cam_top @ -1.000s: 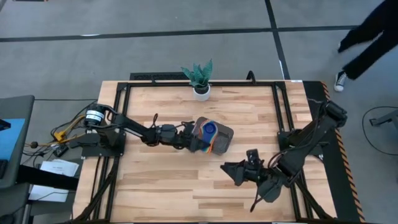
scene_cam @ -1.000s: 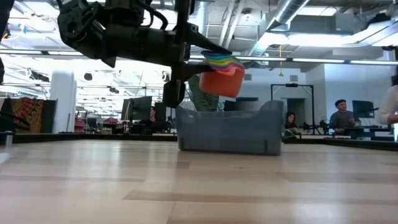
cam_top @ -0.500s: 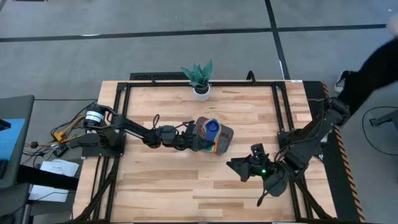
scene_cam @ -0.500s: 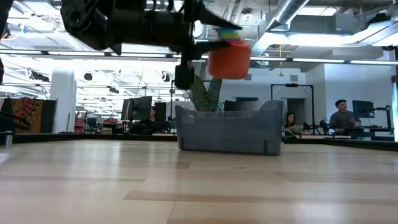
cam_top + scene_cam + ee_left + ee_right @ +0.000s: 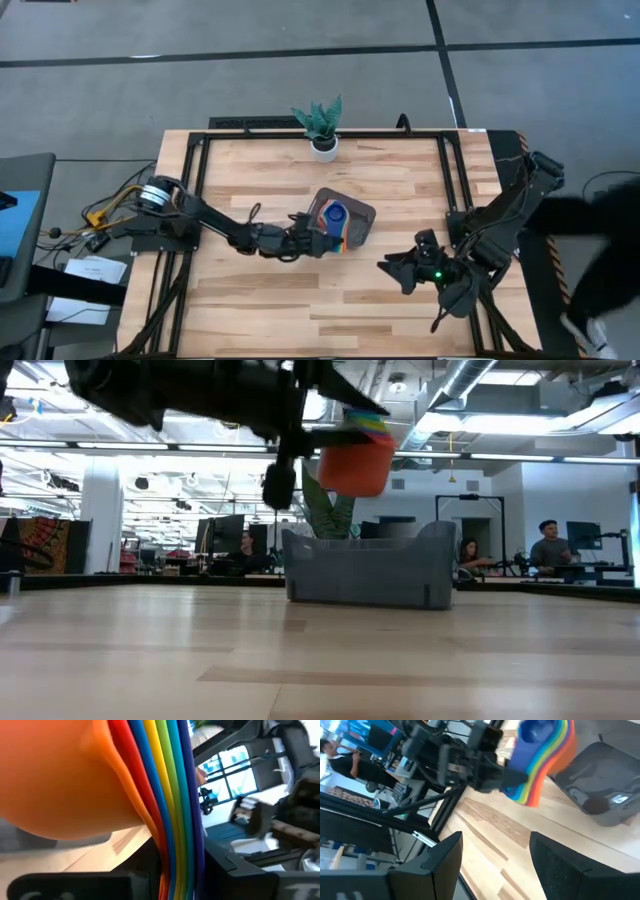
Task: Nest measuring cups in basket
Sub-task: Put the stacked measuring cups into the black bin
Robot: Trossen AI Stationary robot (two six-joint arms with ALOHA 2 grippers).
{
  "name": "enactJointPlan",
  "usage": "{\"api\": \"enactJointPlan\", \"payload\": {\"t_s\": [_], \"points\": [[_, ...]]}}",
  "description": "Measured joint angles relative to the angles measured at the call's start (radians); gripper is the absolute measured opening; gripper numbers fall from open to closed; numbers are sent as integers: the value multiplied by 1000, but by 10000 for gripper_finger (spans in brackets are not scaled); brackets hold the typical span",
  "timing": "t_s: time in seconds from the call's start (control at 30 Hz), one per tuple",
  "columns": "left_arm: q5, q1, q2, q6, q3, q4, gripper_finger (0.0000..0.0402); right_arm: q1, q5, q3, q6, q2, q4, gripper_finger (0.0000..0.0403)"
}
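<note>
The measuring cups (image 5: 336,222) are nested into one stack, blue on top and orange (image 5: 355,465) at the bottom, with the flat handles fanned in rainbow layers (image 5: 170,810). My left gripper (image 5: 310,240) is shut on this stack and carries it over the left part of the dark grey basket (image 5: 358,222), which stands on the table (image 5: 365,568). The right wrist view shows the stack (image 5: 540,755) beside the basket (image 5: 605,785). My right gripper (image 5: 393,268) waits open at the table's near right, pointing toward the basket. My left gripper pinches the stacked handles (image 5: 172,845) of the measuring cups between its two fingers, coming about level from the table's left. The stack is lifted clear, roughly upright, its orange bottom (image 5: 352,478) well above the basket's rim.
A white pot with a green plant (image 5: 322,140) stands near the far edge, behind the basket. A person's dark clothing (image 5: 590,235) shows beyond the table's right edge. Bare wood lies along the near side and the far right (image 5: 420,180).
My left gripper has raised the stack and levelled it from a tilt, then drawn back a little toward the near edge, still shut on it. My right gripper has moved toward the table's right edge. The person at the right has moved nearer.
</note>
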Motion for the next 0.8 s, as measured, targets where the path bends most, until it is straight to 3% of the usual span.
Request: {"api": "enactJointPlan", "payload": {"t_s": [0.37,0.8], "points": [[-23,-17,321,-157,91,321,82,49,-13,0,27,-13,-14,255],[-38,34,354,-217,117,333,82,90,1,0,140,-13,-104,255]]}}
